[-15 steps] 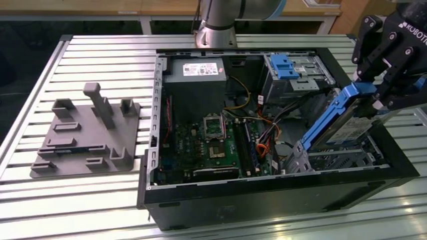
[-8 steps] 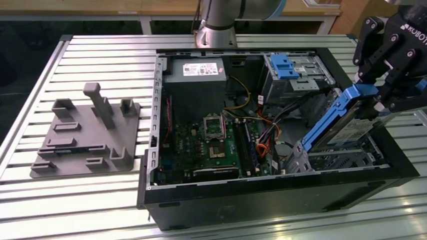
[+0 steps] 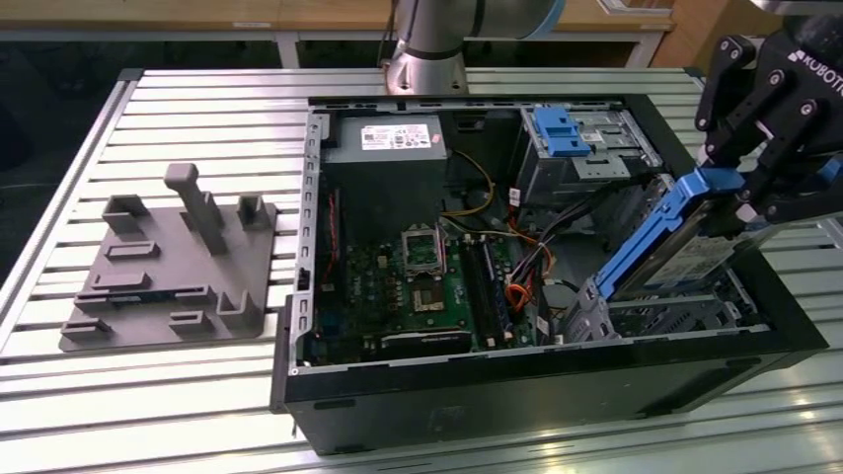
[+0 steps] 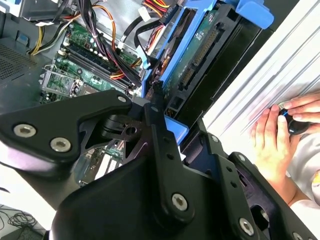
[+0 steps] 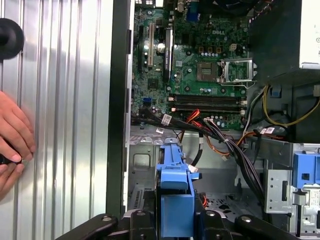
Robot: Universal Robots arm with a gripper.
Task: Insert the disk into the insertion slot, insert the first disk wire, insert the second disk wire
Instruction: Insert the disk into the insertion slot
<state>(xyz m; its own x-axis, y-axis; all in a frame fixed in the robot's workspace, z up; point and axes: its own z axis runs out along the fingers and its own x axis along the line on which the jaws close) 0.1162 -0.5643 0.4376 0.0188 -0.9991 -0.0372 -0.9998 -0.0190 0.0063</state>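
Open computer case [image 3: 527, 395] on slatted metal bench [image 3: 197, 395], side panel off, insides exposed. At the near corner on the exterior view's right sits the insertion slot [image 3: 685, 314], a low silver perforated cage. The disk [image 3: 688, 259] stands tilted over it: lower end down at the cage mouth, upper end raised above the case rim, not lying flat in the cage; how far the lower end is in, cannot tell. Blue caddy frames the disk, silver face with white label turned toward the exterior camera; in the second wrist view its green circuit-board underside [image 4: 199, 52] shows. The gripper [image 3: 744, 188] is at the disk's raised end, jaws closed on the blue caddy; in the first wrist view the caddy [image 5: 175, 197] sits clamped between the two black fingers [image 5: 212, 222]

Just beside the cage, toward the case middle, a loose wire bundle [image 3: 527, 272], black, orange and red, free ends not plugged into the disk. Past that the green motherboard [image 3: 421, 286] lies flat on the case floor. Further back the power supply [image 3: 382, 143], and on the exterior view's right the taller cage [image 3: 599, 163] with its blue latch [image 3: 560, 133]. Arm column [image 3: 428, 39] rises behind the case

On the exterior view's left, well apart from the case, a grey fixture plate [image 3: 172, 267] with upright posts. In both wrist views a person's hand [image 4: 272, 142] rests on the bench slats beside the case wall, fingers around a small dark object [image 4: 296, 125]
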